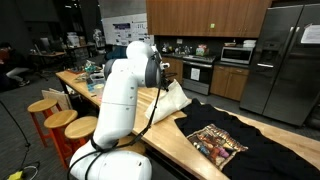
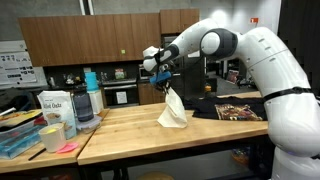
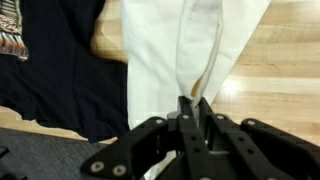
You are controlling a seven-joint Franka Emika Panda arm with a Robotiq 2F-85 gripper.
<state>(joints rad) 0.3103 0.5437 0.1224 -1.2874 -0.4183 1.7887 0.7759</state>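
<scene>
The arm (image 2: 250,50) stretches out level, its end effector (image 2: 164,85) pointing down, pinched closed.

Black graphic tee (image 1: 225,142) lying flat on the wooden counter (image 2: 130,135), white tub (image 2: 52,105) at one end, round stools (image 1: 60,119) alongside, steel fridge (image 1: 285,60) behind.

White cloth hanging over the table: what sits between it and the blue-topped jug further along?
Nothing. In an exterior view, the stretch of wooden tabletop between the white cloth and the blue-topped jug is bare.
</scene>
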